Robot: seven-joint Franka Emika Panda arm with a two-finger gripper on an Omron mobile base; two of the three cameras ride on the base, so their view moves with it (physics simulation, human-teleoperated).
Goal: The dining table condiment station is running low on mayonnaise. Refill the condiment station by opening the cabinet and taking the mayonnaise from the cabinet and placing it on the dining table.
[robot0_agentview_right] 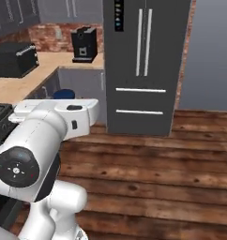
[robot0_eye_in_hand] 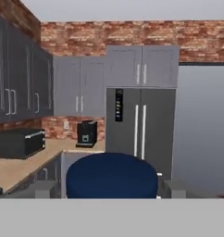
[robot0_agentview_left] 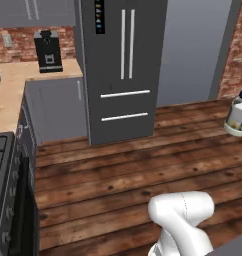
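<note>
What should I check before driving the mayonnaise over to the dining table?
1. Mayonnaise seated between the jaws: ok, the navy lid sits squarely between the two finger tips in the hand view.
2. Right jar: ok, white body, pale label, dark navy lid.
3. Jar upright: ok, lid on top in the left base view.
4. Jar clear of the wooden floor: ok, carried well above it.
5. Clearance from the fridge: ok, it stands well ahead with open floor between.
6. Route to the dining table: cannot tell.
</note>
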